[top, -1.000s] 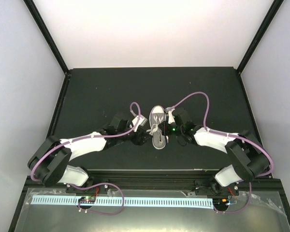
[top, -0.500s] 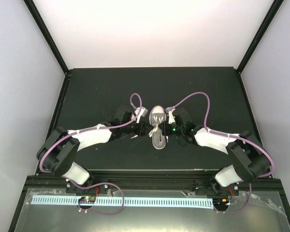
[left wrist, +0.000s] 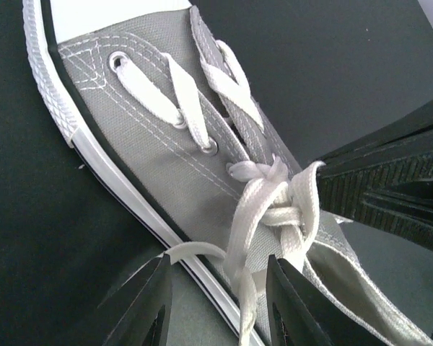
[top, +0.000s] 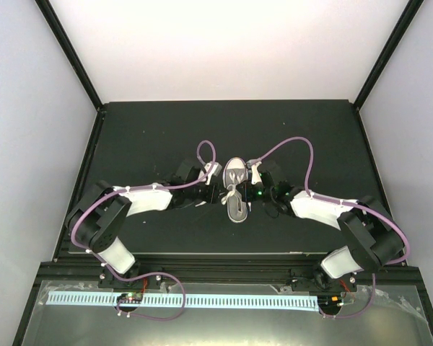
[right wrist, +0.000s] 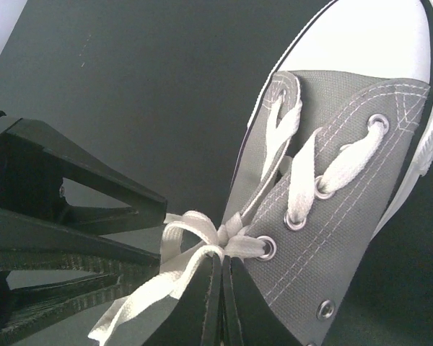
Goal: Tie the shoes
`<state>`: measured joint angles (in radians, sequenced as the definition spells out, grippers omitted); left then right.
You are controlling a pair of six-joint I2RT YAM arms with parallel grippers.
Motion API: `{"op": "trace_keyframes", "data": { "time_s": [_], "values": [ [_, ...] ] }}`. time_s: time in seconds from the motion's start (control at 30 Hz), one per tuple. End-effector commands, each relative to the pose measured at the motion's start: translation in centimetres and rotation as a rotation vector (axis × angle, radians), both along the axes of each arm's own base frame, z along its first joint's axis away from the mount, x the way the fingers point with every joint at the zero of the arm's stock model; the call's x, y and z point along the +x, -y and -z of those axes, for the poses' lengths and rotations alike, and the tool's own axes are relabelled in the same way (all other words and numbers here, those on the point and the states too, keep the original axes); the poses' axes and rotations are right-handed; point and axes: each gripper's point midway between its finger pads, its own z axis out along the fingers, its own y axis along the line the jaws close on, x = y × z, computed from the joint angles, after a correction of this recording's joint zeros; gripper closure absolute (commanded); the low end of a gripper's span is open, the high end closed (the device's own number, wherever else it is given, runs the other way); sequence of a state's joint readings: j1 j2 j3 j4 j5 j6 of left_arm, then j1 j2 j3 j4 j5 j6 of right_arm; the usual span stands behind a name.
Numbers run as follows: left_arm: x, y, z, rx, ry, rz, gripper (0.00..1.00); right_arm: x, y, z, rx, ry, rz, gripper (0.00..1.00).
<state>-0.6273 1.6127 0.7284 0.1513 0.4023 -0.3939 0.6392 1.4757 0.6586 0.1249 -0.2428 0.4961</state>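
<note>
From overhead, the grey sneaker [top: 235, 175] sat near the middle of the black table [top: 151, 137]. Its white toe cap pointed away from the arm bases, and one arm reached in at each side of it. The white laces [left wrist: 274, 209] were crossed into a twisted knot over the tongue, just behind the laced eyelets.

On my left wrist camera the left gripper [left wrist: 216, 295] hung at the shoe's flank with its fingers [left wrist: 148, 306] partly open. A flat strand of lace dropped through the gap between them, unclamped.

The right gripper [right wrist: 220, 288] was the opposite: fingers pressed together, tips right at the knot, pinching the lace where it left the crossing. A loose end trailed off down over its near side. From the left wrist view its dark wedge met the lace loop — touching it.
</note>
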Motion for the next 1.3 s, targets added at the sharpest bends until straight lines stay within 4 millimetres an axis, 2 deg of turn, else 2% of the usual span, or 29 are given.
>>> {"op": "trace_keyframes", "data": {
  "time_s": [0.0,0.2,0.33,0.5,0.77,0.97,1.27],
  "values": [
    [1.3,1.0,-1.2,-0.051,0.027,0.004,0.64,0.2,-0.1,-0.4,0.008,0.029,-0.006,0.98],
    [1.5,1.4,-1.2,-0.062,0.022,0.013,0.71,0.1,-0.2,-0.5,0.01,0.032,-0.013,0.98],
    [1.6,1.7,-1.4,-0.076,0.022,0.019,0.83,-0.1,-0.4,-1.1,0.03,0.055,-0.035,0.98],
    [1.8,2.0,-2.7,-0.124,0.059,0.022,0.97,-0.5,-1.0,-2.3,0.072,0.094,-0.08,0.98],
    [1.9,1.9,-2.6,-0.127,0.062,0.016,0.98,-0.3,-1.9,-2.8,0.095,0.108,-0.121,0.98],
    [2.0,1.6,-2.9,-0.124,0.08,0.0,0.98,-0.4,-2.6,-1.6,0.1,0.067,-0.143,0.98],
    [1.6,1.7,-3.5,-0.147,0.109,0.024,0.98,0.0,-2.4,0.1,0.068,0.047,-0.123,0.98]
  ]
}}
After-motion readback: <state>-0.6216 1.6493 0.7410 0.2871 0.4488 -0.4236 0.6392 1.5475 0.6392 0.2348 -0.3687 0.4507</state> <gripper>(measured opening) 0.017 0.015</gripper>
